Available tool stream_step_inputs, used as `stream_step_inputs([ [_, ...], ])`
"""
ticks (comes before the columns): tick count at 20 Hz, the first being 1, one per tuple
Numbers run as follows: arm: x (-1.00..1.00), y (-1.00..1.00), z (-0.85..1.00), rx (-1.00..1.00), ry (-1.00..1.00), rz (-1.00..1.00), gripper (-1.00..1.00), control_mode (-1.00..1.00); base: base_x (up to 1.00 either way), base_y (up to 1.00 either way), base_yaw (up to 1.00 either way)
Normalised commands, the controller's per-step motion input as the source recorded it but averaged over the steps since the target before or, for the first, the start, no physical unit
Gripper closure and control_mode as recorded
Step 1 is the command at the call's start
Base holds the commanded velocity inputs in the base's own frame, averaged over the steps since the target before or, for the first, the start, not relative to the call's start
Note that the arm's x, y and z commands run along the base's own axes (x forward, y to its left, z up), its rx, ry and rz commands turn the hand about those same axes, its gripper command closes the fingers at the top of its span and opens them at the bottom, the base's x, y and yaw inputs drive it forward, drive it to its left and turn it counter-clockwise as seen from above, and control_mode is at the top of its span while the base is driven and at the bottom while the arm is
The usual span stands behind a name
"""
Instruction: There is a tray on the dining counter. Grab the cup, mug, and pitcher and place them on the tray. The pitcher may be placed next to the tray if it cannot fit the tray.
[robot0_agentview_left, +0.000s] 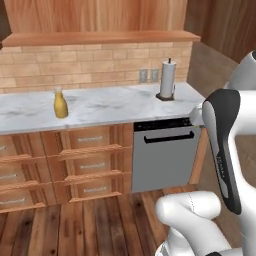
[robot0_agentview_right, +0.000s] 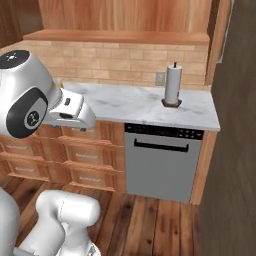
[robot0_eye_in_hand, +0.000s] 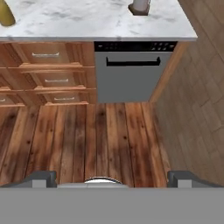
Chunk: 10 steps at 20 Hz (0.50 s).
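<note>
The mustard-yellow bottle-shaped pitcher (robot0_agentview_left: 60, 104) stands upright on the white-grey marble counter (robot0_agentview_left: 115, 105) backed by brick, towards its left. Rightward along the counter stands a white paper-towel roll on a dark holder (robot0_agentview_left: 167, 80), above the grey dishwasher (robot0_agentview_left: 165, 160). The two-finger gripper (robot0_eye_in_hand: 111, 177), fingers spread wide and empty, hangs over the wooden floor (robot0_eye_in_hand: 87, 140), well apart from the pitcher.

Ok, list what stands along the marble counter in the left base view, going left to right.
pitcher → wall outlets on the brick behind → paper towel roll on its holder → robot arm at the counter's right end.
</note>
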Motion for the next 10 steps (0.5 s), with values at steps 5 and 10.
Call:
stream_step_inputs([
  [5,0.0,0.0,0.0,0.0,0.0,0.0,-1.0,1.0,0.78,0.3,0.0],
  [10,0.0,0.0,0.0,0.0,0.0,0.0,-1.0,1.0,0.75,0.3,0.0],
])
